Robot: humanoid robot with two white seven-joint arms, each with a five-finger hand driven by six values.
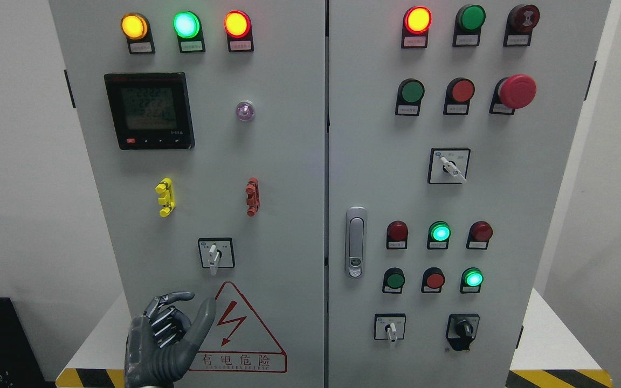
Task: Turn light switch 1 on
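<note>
My left hand (178, 323) is raised at the lower left, in front of the left cabinet door (289, 178). Its thumb sticks up and its fingers are loosely bent, holding nothing. It is below and to the left of a white-handled rotary switch (215, 255) whose handle points down, and is not touching it. On the right door there are three more rotary switches: one with a white handle (450, 167), a small white one (391, 328) and a black one (462, 328). I cannot read the labels. My right hand is out of view.
Lit yellow, green and red lamps (186, 24) top the left door, above a digital meter (149, 110). A red mushroom button (516, 90), several push buttons and a door latch (356, 242) are on the right door. A red warning triangle (237, 331) is beside my hand.
</note>
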